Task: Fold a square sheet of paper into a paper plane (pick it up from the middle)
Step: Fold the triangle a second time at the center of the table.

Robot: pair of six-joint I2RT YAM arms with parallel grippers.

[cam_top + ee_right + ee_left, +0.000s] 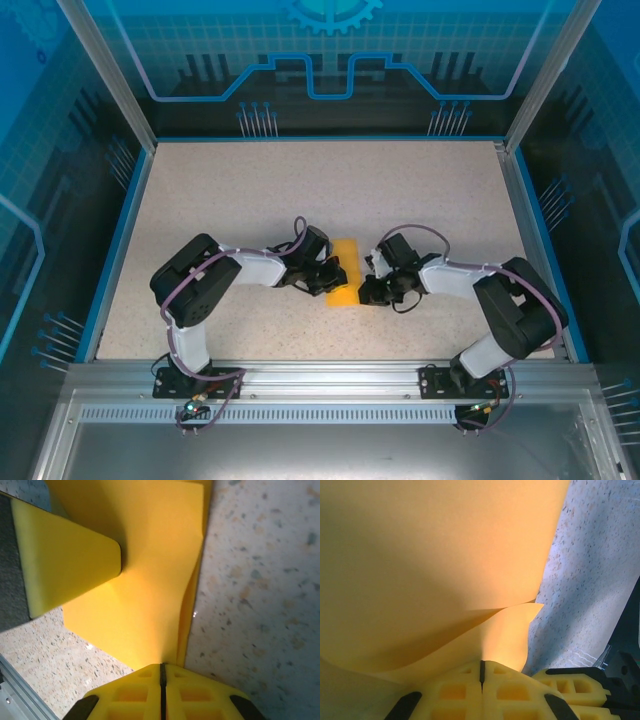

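mid-fold, we judge: the paper (345, 262) lies doubled at the centre of the table (250, 190), left gripper (481, 666) clamped on one edge (seam tight), right gripper (161, 668) opening at the opposite edge. next calls for creasing without tearing.

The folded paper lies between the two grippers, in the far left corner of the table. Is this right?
Not the corner. The folded paper lies between the left gripper and right gripper near the table's middle; the top external view shows it.

one paper sheet (343, 262); two grippers: left gripper (481, 672), right gripper (161, 675); one table (300, 190)
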